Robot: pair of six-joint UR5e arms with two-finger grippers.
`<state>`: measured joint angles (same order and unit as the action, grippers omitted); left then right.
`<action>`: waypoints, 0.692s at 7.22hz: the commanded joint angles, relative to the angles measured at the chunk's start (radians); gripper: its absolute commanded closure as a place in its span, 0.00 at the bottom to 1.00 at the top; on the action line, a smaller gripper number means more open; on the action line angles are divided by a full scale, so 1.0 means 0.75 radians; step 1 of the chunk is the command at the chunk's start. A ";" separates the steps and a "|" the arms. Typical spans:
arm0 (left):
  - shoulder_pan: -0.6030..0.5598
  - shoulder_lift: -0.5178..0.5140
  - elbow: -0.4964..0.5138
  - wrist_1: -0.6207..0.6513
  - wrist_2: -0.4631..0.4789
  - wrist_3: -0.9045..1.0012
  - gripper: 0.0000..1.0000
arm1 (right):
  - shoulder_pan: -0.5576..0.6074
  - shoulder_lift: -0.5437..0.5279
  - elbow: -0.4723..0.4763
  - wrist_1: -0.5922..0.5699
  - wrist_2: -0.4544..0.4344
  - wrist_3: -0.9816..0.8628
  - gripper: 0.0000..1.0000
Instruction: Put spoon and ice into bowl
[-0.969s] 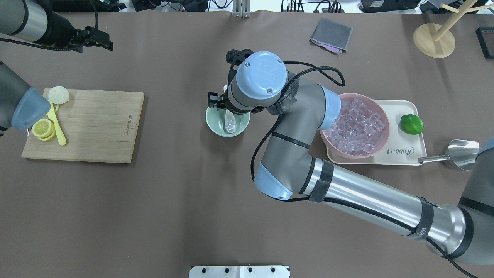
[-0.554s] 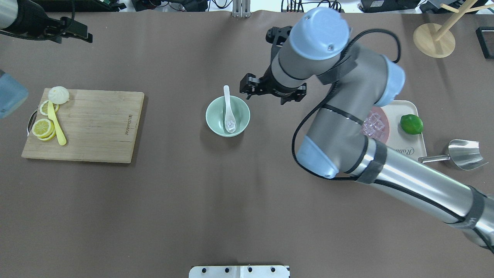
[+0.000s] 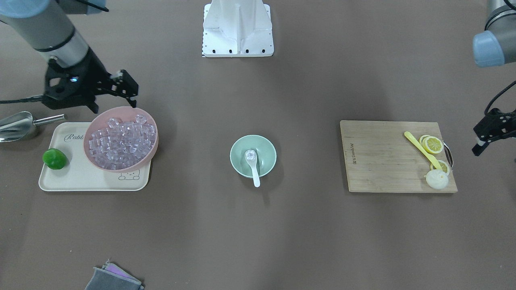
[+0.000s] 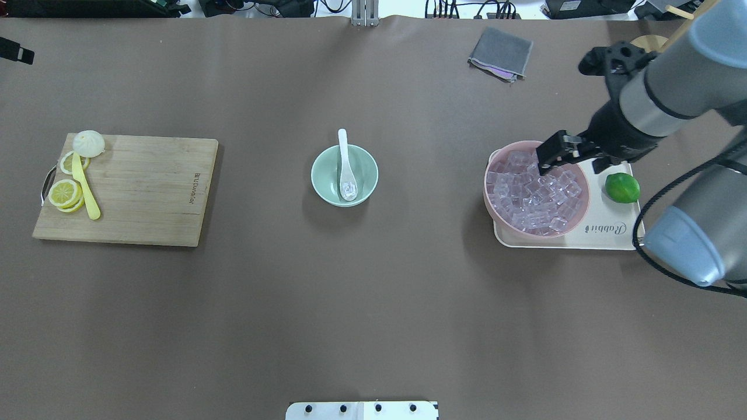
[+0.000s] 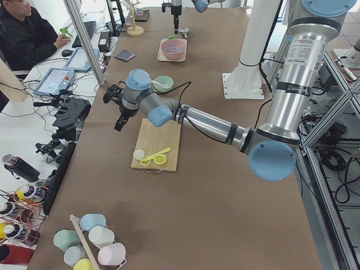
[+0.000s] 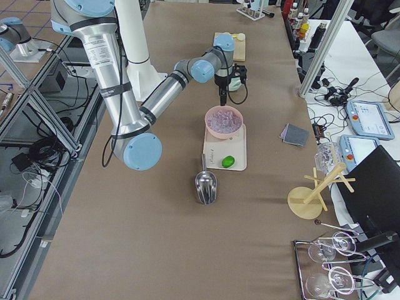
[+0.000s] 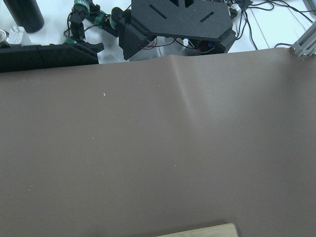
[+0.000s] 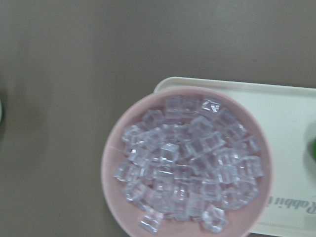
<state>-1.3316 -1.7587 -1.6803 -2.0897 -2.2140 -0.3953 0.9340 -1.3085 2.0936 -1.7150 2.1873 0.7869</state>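
Status: white soup spoon [image 4: 344, 157] is in the mint-green bowl [image 4: 318, 175], mid-table. Scoop is down on the bowl floor, handle leans on the far rim and pokes past it. One clear ice cube [image 4: 349, 189] lies in the spoon's scoop, so it's inside the bowl too. Front camera agrees

Right gripper [image 4: 575, 158]: jaws spread, nothing between them. It hangs over the far rim of the pink bowl [image 4: 489, 201], well apart from the mint-green bowl. Pink bowl is heaped with loose ice cubes and sits on one end of a cream tray [image 4: 613, 233]. Lime [image 4: 622, 188] is on the same tray, just beside the pink bowl. Right wrist cam looks straight down onto the pile. Steel scoop [image 3: 16, 125] is on the table near the tray's corner, handle pointing toward the gripper

Left gripper [image 3: 489, 133]: out past the long side of the wooden cutting board [image 4: 146, 192], not touching it and only partly in frame. It's open. Left wrist cam shows bare brown table plus a sliver of the board

On the board's outer end are lemon slices [image 4: 64, 193], a long yellow knife [image 4: 86, 192] lying across them, and a white bun [image 4: 88, 143] at the far corner. Folded grey cloth [image 4: 501, 53] is near the table's far edge
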 commanded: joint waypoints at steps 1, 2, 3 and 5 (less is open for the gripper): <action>-0.016 0.168 0.019 -0.205 0.009 0.028 0.02 | 0.177 -0.145 0.011 -0.035 0.010 -0.333 0.00; -0.016 0.209 0.033 -0.255 0.011 0.024 0.02 | 0.273 -0.271 0.007 -0.025 0.023 -0.588 0.00; -0.022 0.254 0.034 -0.259 0.011 0.028 0.02 | 0.392 -0.373 -0.010 -0.020 0.029 -0.852 0.00; -0.026 0.342 0.042 -0.235 0.003 0.030 0.02 | 0.541 -0.450 -0.136 -0.022 0.031 -1.063 0.00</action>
<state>-1.3493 -1.5441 -1.6515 -2.2710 -2.2088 -0.3742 1.2595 -1.6089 2.0476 -1.7320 2.2050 0.0829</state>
